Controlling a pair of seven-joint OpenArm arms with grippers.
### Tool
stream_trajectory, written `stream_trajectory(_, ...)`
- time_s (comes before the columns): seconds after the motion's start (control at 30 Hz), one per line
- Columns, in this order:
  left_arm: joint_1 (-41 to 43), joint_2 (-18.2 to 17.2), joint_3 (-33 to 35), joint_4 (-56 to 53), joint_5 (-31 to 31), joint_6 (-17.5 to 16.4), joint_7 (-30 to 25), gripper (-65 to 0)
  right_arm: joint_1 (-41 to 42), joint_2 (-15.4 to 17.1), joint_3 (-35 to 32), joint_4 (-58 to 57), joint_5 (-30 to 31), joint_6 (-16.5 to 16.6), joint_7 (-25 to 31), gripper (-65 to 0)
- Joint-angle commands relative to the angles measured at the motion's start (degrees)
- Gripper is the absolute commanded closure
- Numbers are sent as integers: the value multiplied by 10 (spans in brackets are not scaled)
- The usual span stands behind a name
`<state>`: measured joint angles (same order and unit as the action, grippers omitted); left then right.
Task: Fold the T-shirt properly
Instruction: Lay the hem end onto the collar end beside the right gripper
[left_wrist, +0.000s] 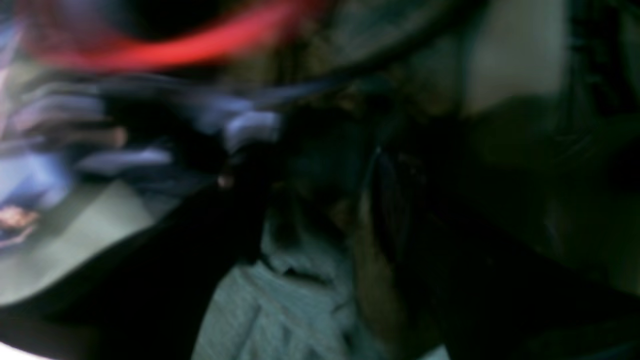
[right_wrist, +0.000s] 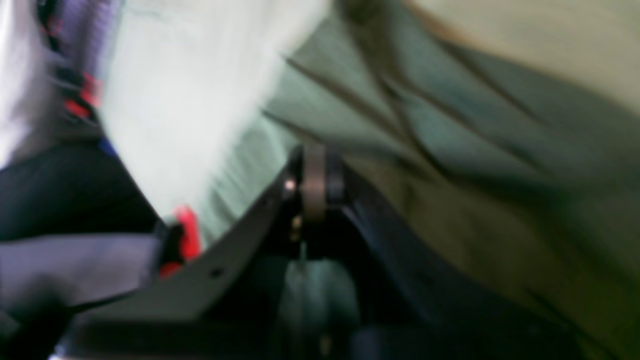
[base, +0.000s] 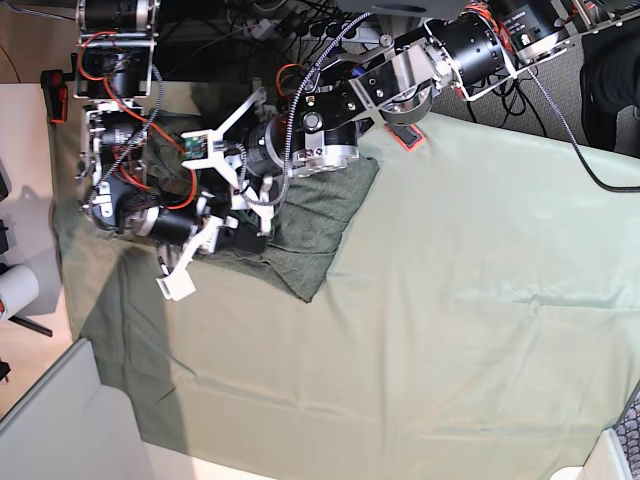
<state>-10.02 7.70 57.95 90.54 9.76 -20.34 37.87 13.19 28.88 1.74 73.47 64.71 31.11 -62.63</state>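
Base | T-shirt (base: 320, 225) bunched | beneath left tool (base: 255, 195)

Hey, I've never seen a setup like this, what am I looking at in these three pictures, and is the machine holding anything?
This is a robot with two arms working over a table. The base view looks down from above: a pale green cloth sheet covers the table, and a darker green T-shirt lies bunched near the far left. Both arms reach over it. The other two pictures come from cameras on the wrists and are badly blurred. The right end effector sits over the middle of the shirt and is shut; whether it pinches fabric is hidden. The left end effector is over the shirt with its jaws apart; its wrist view shows fabric close by, but no clear grip.
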Motion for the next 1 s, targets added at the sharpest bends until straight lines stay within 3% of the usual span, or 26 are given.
stream_trajectory(0.0, -14, 13, 2, 15, 13, 17, -14, -378, 10, 26, 3, 6, 20, 13, -6, 0)
stream_trajectory(0.17, -10, 13, 5, 16, 12, 35, -14, -378, 12, 63, 3, 6, 43, 13, -9, 0)
stream_trajectory(0.43, -11, 13, 5, 18, 10, 44, -14, -378, 8, 62, 3, -2, 42, 13, -2, 0)
stream_trajectory(0.5, -11, 13, 5, 26, -14, 44, -16, -378, 4, 62, 3, -14, 42, 13, 1, 0)
stream_trajectory(0.67, -11, 13, 5, 84, -74, 0, -16, -378, 4, 62, 3, -51, 42, 13, 3, 0)
stream_trajectory(0.97, -14, 13, -28, 98, -120, -20, -46, -378, 5, 63, 3, -77, 36, 13, 3, 0)
